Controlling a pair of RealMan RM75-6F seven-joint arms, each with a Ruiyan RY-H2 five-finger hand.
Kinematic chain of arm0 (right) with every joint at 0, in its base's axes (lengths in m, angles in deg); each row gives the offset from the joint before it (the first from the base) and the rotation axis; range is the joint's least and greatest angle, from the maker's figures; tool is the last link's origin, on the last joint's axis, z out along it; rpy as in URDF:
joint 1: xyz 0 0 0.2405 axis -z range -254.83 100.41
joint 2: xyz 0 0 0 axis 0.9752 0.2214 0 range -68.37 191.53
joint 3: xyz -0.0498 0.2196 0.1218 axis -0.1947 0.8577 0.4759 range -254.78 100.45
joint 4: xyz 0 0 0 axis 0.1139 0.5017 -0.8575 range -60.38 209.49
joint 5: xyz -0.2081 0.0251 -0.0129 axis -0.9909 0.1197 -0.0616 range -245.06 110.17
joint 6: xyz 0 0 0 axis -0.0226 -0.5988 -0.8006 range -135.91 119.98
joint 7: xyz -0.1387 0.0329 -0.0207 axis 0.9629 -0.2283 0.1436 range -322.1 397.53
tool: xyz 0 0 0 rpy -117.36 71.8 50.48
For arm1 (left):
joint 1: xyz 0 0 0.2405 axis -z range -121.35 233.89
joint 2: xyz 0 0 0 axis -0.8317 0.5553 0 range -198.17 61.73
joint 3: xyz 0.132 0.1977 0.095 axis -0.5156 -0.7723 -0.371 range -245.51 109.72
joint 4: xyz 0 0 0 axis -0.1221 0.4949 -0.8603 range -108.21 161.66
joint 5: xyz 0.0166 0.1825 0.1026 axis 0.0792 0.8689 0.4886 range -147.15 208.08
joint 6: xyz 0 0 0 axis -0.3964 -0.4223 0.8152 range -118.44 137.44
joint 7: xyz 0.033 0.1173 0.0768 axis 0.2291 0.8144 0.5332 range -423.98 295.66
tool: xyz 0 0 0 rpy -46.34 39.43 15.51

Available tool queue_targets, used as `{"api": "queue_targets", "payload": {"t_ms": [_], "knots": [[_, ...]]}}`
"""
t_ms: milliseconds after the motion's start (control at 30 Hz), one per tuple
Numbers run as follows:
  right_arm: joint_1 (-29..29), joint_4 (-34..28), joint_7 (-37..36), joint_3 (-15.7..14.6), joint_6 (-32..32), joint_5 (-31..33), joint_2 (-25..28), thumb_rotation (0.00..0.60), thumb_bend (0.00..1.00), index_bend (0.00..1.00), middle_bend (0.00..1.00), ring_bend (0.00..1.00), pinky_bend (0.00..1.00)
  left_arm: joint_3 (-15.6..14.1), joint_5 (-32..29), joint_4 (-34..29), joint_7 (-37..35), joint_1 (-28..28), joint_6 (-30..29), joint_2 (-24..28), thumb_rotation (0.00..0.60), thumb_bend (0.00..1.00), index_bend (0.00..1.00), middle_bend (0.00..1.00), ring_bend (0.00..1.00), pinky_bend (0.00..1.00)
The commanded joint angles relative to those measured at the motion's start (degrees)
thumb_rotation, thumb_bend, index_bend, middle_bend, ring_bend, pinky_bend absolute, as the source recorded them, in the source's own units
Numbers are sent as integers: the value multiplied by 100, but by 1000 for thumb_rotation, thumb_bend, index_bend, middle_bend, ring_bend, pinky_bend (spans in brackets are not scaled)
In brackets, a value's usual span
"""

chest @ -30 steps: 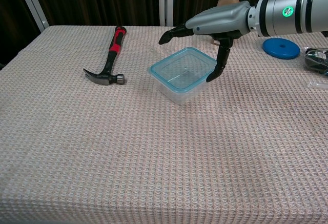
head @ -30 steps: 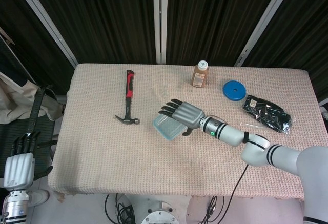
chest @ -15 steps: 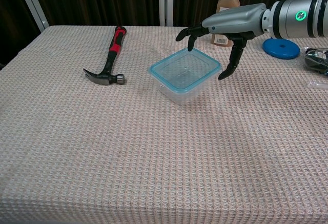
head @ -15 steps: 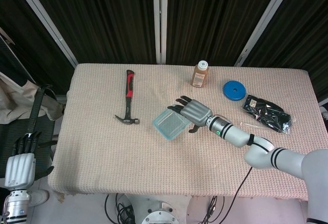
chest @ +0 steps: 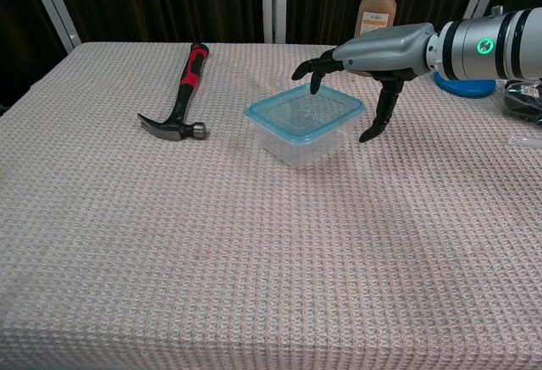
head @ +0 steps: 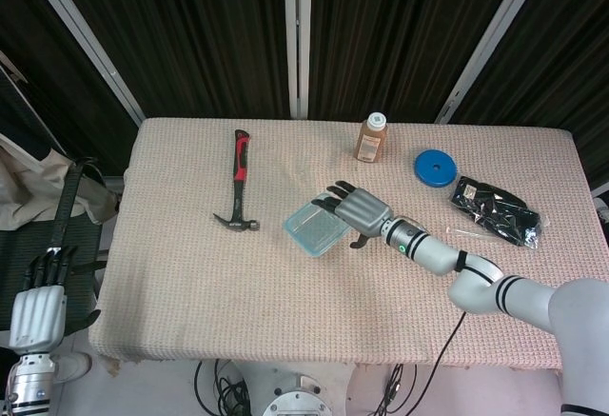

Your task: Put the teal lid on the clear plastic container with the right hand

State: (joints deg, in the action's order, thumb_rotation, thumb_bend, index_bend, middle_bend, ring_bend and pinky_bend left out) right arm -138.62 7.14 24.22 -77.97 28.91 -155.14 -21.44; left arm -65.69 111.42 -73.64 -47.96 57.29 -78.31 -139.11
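The teal lid [chest: 305,109] lies on top of the clear plastic container [chest: 292,148] in the middle of the table; from the head view the lid [head: 317,228] looks seated flat. My right hand [chest: 381,48] hovers at the container's far right corner, fingers spread and curled downward. Its fingertips [chest: 313,82] are at the lid's back edge and the thumb hangs just right of the container wall. It grips nothing. In the head view the right hand [head: 360,211] sits beside the lid. My left hand [head: 38,307] hangs off the table at the lower left, fingers straight.
A red-handled hammer [chest: 182,91] lies left of the container. Behind my right hand stand a brown bottle [chest: 377,6] and a blue disc [chest: 461,86]. A black packet [head: 495,210] lies at the right edge.
My right hand has drawn back to the right, from above the container to its right corner. The lid stays on the container. The left hand has not moved.
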Motion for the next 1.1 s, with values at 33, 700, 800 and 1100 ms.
{"api": "queue_targets", "payload": {"t_ms": [33,700,800,1100], "knots": [[68,-78,29,28,204,-66,47,600,28,0,199,0,0,-2,3,15,-26,-12,-14,-3,600,0,55,42,0,0],[618,-883,567,-172,544,-106,553,600,29,0,212,0,0,-47,147,86,-125,-38,-60,-28,600,0,55,42,0,0],[620,-766,541,-175,485,-114,448,600,29,0,211,0,0,-56,131,81,-132,-55,-63,-18,600,0,56,42,0,0],[624,-625,446,-201,419,-208,342,600,28,0,214,0,0,-60,140,96,-148,-54,-45,-27,600,0,56,42,0,0]]}}
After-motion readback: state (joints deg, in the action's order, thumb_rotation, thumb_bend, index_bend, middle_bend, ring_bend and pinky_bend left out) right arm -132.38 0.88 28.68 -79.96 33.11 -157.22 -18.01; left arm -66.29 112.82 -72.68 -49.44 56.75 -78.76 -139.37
